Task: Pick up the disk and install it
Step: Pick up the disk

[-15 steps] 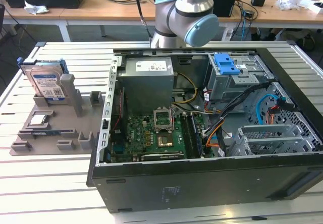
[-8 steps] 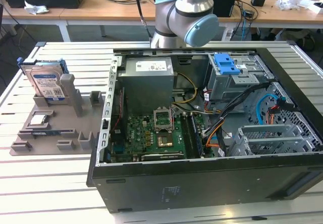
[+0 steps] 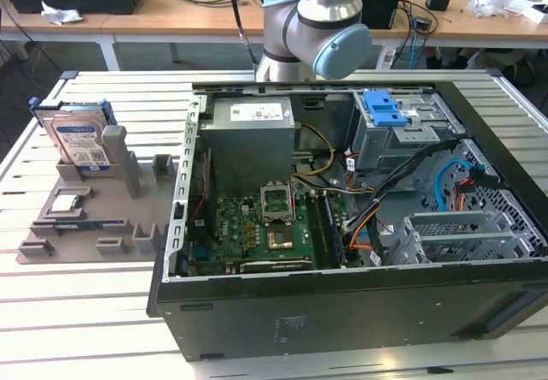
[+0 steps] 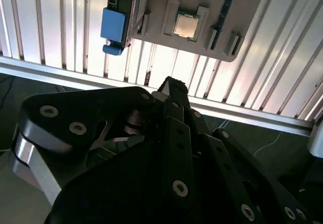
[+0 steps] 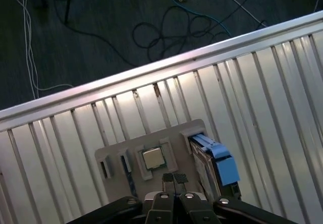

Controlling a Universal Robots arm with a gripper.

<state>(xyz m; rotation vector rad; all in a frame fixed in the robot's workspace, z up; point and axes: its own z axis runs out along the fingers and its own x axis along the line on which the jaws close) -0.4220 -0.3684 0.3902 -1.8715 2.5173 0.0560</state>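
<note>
Disk [image 5: 207, 161] on edge in grey tray [image 5: 116, 153], apart from empty end effector [image 5: 174, 178], fingertips [image 5: 168, 178] together.

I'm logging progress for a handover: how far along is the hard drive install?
Nothing looks done yet: the silver-metal hard drive with blue plastic rails stands upright in the grey holder tray, outside the open black computer case. In hand: nothing; the gripper is shut and empty above that tray, near the drive. Left: both the pickup and the install.
</note>
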